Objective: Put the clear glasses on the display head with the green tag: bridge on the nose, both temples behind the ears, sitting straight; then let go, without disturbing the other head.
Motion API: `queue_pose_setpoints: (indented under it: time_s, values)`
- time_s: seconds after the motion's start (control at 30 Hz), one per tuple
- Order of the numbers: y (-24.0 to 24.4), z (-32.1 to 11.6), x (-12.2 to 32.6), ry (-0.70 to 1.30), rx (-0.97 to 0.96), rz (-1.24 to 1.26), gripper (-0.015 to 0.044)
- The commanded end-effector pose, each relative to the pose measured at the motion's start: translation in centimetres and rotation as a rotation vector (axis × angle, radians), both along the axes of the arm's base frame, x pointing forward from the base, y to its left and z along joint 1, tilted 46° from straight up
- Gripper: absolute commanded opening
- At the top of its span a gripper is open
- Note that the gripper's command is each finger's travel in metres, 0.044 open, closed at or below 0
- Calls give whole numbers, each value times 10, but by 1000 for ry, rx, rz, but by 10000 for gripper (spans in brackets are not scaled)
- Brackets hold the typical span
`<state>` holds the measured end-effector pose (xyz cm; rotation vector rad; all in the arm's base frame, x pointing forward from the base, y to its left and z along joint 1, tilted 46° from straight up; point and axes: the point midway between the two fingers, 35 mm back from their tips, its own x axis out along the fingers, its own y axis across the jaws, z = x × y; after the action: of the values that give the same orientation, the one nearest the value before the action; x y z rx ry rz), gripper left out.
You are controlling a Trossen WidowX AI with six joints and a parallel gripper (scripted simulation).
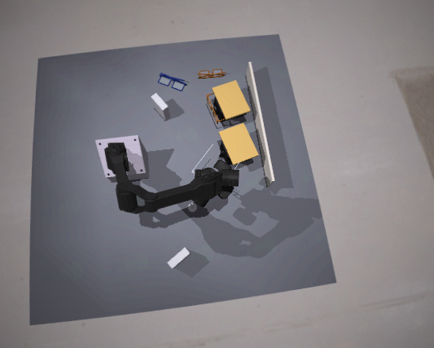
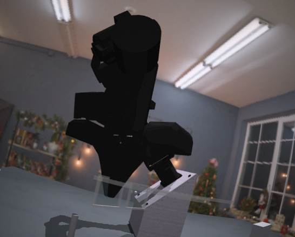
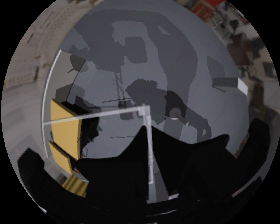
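1. Blue-gray walls (image 2: 194, 122) meet at a corner under a pale ceiling (image 2: 194, 32).
2. Two fluorescent ceiling lights, one at the left (image 2: 62, 11) and a longer one at the right (image 2: 232, 43), are lit.
3. At the left, a bookshelf (image 2: 35, 151) holds books beneath a leafy garland (image 2: 40, 119).
4. Warm bulbs (image 2: 78, 162) glow against the wall.
5. A decorated Christmas tree (image 2: 206, 186) with a pink topper (image 2: 213, 162) stands left of a white-framed, multi-pane window (image 2: 241, 162) with dark glass.
6. From above, the floor (image 1: 370, 179) is beige-gray, with a brownish patch (image 1: 417, 99) at the right.
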<state>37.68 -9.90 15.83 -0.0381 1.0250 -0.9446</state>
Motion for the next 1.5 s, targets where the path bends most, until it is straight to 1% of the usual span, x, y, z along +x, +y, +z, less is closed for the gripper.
queue_pose_setpoints:
  time_s: [0.0,0.3,0.63,1.07,1.47]
  values:
    - [26,-19,0,-29,6,-13,0]
    - [80,-52,-6,-118,24,-44,0]
    - [134,-86,-25,-224,44,-74,0]
    - [190,-125,-65,-376,76,-101,0]
    - [225,-154,-111,-529,123,-112,0]
